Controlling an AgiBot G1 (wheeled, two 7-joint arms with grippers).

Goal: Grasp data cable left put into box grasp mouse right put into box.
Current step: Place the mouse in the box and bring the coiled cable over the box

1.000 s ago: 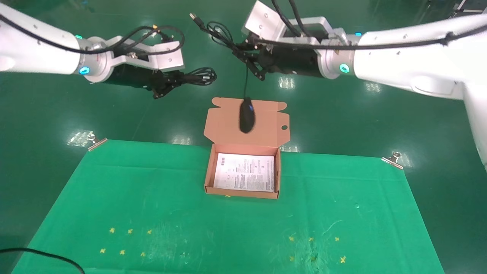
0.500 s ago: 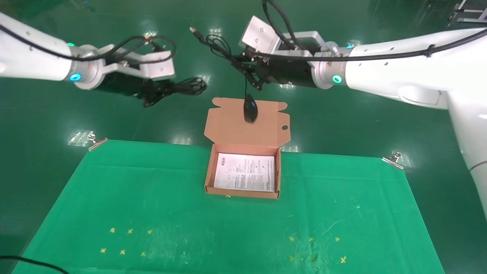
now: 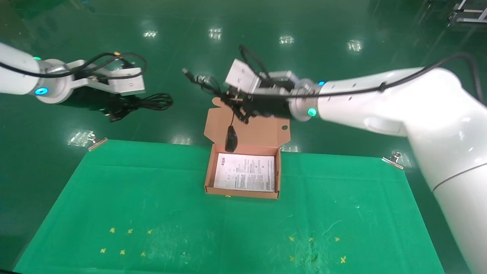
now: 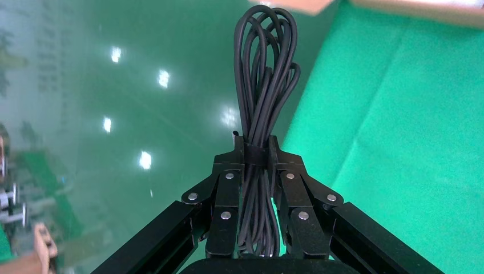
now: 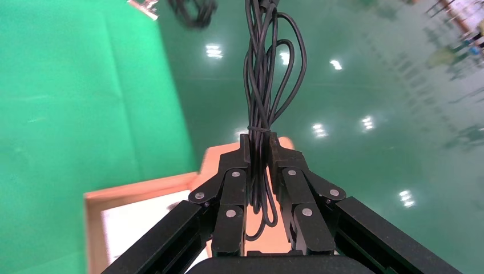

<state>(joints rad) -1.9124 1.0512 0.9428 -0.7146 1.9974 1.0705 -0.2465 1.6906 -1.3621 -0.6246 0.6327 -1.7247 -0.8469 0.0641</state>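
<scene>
The salmon-orange box (image 3: 241, 193) lies open on the green cloth, its lid (image 3: 262, 131) folded back and a white sheet (image 3: 245, 173) on its floor. My right gripper (image 3: 239, 111) is over the lid, shut on the bundled cord (image 5: 262, 68) of the mouse. The black mouse (image 3: 231, 139) dangles from that cord at the box's back left corner. In the right wrist view the gripper (image 5: 259, 145) pinches the cord above the box (image 5: 142, 191). My left gripper (image 3: 118, 111) is off the cloth to the far left, shut on the data cable (image 3: 152, 102). The left wrist view shows the left gripper (image 4: 256, 149) clamping the bundled data cable (image 4: 265, 74).
The green cloth (image 3: 190, 220) covers the table, held by metal clips (image 3: 97, 141) (image 3: 393, 160) at its back corners. Small yellow marks (image 3: 125, 241) dot its front. Shiny green floor (image 3: 342, 125) lies beyond the table.
The right gripper has dropped and shifted left, lowering the mouse from over the lid to the box's back left corner. The left gripper has moved down and left with the data cable.
</scene>
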